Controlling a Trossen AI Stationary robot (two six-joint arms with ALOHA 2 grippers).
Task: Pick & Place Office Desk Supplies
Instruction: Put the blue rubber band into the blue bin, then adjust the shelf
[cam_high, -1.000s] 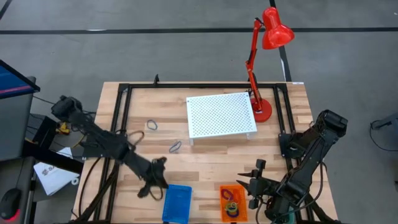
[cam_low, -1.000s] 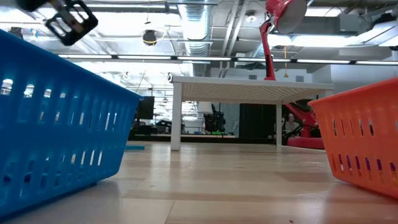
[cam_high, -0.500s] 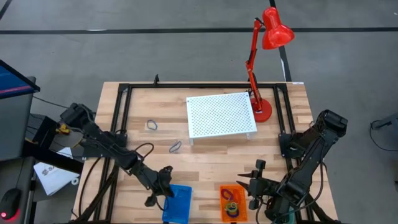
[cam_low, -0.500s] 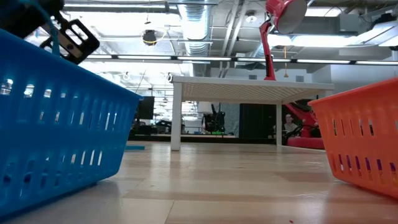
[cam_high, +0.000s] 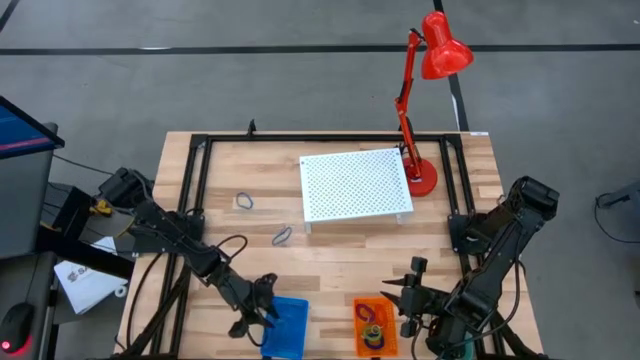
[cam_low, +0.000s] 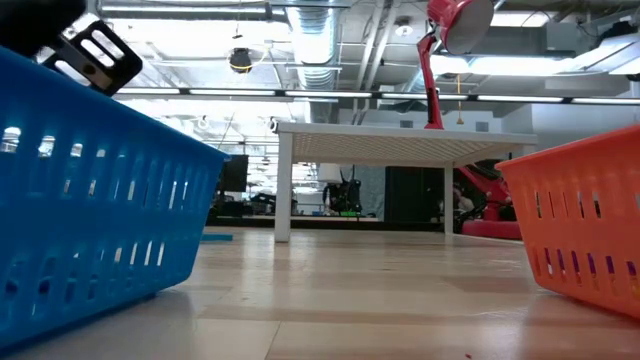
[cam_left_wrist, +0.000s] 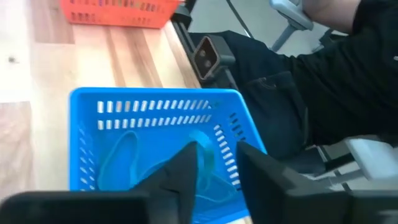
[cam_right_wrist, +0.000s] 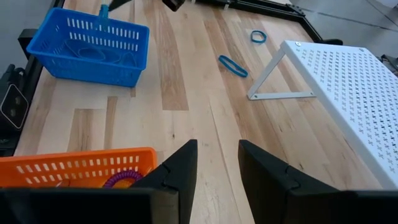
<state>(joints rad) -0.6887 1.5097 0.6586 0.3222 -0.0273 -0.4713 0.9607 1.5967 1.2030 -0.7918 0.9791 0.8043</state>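
hovering over the blue basket at the lower centre of the high view, my left gripper sits at the basket's left rim; in the left wrist view its two dark fingers stand apart with a clear gap between them and a blue loop hanging at their tips, and thin blue loops lie on the basket floor beneath. i see my right gripper parked at the lower right of the high view, just right of the orange basket; in the right wrist view its fingers are also apart and hold nothing. the orange basket holds a few coloured loops, one purple loop showing above its wall in the right wrist view. two more loops lie loose on the wood: a blue loop near the middle of the table, just left of the white perforated stand, and a greyish loop further to the upper left. the red desk lamp stands at the upper right of the table, its base just beside the stand's right edge
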